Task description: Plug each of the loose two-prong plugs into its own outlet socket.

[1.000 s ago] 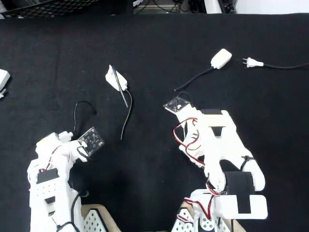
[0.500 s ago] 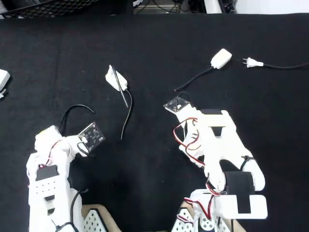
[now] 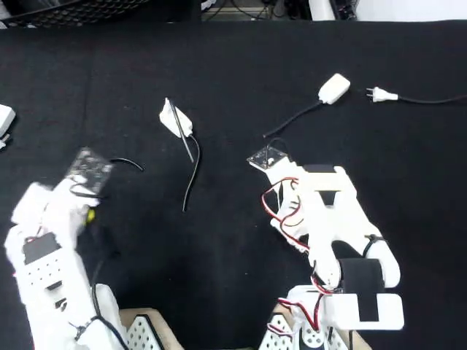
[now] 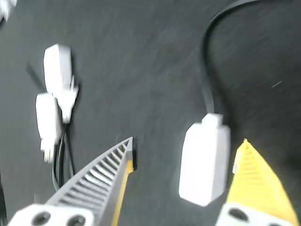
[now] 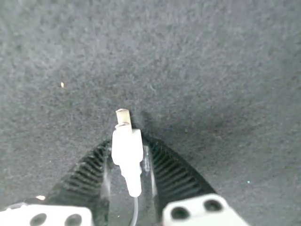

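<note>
From above, on the black worktop [image 3: 233, 58]: a white outlet socket [image 3: 334, 88] toward the far right, a loose two-prong plug [image 3: 381, 94] just beside it, not touching. At the left wrist: left claw [image 4: 187, 142] spread wide open astride a white socket block [image 4: 204, 165], the block lying near the yellow finger [image 4: 254, 174], nothing gripped. At the right wrist: right claw [image 5: 128, 149] clamped tight on a white plug [image 5: 126, 141], prongs poking out past the fingertips over the worktop.

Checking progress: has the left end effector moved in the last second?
Yes. The left end effector swung left in the high view, beside the loose black cord.
</note>
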### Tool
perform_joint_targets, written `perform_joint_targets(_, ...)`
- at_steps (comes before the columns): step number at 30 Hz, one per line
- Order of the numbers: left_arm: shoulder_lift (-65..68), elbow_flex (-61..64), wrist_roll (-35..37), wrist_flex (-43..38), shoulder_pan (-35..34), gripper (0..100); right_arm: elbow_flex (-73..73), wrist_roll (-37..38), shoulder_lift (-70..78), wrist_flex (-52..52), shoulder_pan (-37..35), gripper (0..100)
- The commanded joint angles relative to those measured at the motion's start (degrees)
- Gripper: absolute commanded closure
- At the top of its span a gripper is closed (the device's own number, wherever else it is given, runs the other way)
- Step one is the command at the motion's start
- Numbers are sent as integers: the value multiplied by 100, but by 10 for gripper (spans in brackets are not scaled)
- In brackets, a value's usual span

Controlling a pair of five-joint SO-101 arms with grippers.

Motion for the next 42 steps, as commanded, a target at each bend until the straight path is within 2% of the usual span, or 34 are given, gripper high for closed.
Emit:
perform_joint_targets(1,35,251,88,-431,-637,660,-57,-53,-31,-290,26,983)
perform_joint_targets(4,308,787,141,-993,-936,660,-57,-70,-31,-290,26,983)
perform_joint_targets(6,598,936,554,-1292,-1068,660,-57,-79,-31,-290,26,983)
perform_joint_targets(10,1248,866,1477,-1591,-1130,660,-57,-79,-31,-290,26,983)
perform_joint_targets(16,2004,286,1934,-1785,-1429,660,-57,-79,-31,-290,26,983)
perform_joint_targets(19,2057,-110,1873,-1389,-1631,658,-57,-79,-31,-290,26,983)
perform_joint_targets(23,2057,-558,826,-545,-2079,659,-57,-79,-31,-290,26,983)
perform_joint_targets(25,2048,-884,563,-35,-2334,659,-57,-79,-31,-290,26,983)
perform_joint_targets(30,2048,-2246,563,1301,-2844,660,-57,-79,-31,-290,26,983)
perform_joint_targets(32,2101,-2686,624,1477,-2923,660,-57,-79,-31,-290,26,983)
perform_joint_targets(34,2145,-2730,1020,1108,-2905,660,-57,-79,-31,-290,26,983)
perform_joint_targets(38,2681,-2062,1714,-563,-2457,660,-57,-79,-31,-290,26,983)
perform_joint_targets(42,3727,-1710,1987,-1908,-1824,660,-57,-79,-31,-290,26,983)
